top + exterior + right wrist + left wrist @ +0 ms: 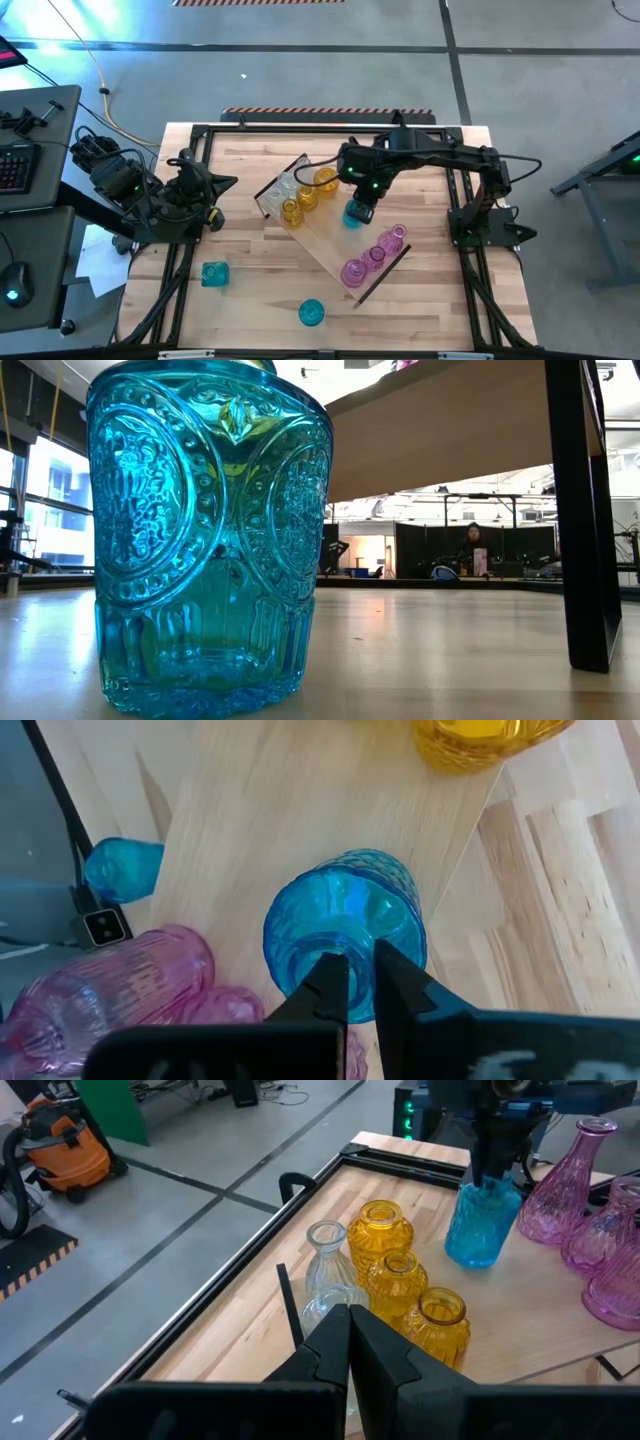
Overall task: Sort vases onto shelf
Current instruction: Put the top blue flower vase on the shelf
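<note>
Our right gripper [360,982] is clamped on the teal vase's [356,212] rim, over the shelf [322,237] between the yellow and pink groups. We should lower it straight, then release. Left gripper [349,1342] waits, fingers together, beside the shelf.

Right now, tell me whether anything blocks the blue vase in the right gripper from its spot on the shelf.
Nothing visible does. The right gripper holds the blue vase by its rim, over bare shelf between the yellow vases and pink vases.
</note>
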You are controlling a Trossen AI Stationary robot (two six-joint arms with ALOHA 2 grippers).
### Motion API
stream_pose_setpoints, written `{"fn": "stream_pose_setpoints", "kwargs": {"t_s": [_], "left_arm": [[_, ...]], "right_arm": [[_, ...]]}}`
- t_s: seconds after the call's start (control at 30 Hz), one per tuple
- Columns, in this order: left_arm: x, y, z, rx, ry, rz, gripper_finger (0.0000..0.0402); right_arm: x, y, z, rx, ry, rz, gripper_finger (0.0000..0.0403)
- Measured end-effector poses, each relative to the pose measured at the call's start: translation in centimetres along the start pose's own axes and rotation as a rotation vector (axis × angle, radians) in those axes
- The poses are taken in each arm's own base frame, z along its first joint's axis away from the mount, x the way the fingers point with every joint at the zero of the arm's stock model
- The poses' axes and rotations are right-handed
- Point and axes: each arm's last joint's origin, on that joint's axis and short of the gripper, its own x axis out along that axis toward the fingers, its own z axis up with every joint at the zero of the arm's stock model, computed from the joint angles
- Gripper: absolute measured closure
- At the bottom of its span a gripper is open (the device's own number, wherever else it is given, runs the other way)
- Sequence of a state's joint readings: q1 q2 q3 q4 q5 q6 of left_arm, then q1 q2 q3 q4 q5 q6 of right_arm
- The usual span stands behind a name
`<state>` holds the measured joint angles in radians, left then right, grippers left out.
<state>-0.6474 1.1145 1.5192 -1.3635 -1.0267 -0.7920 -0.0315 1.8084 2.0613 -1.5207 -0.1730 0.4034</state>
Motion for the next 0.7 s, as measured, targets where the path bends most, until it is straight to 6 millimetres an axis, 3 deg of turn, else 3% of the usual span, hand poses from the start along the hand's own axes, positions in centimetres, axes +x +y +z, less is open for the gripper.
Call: {"fn": "stream_pose_setpoints", "kwargs": {"t_s": [0.7], "left_arm": [[-0.01, 0.0, 0.0, -0.019, 0.0, -0.001, 0.0401]], "right_arm": [[0.8, 0.25, 0.66, -0.057, 0.001, 0.043, 0.0402]]}}
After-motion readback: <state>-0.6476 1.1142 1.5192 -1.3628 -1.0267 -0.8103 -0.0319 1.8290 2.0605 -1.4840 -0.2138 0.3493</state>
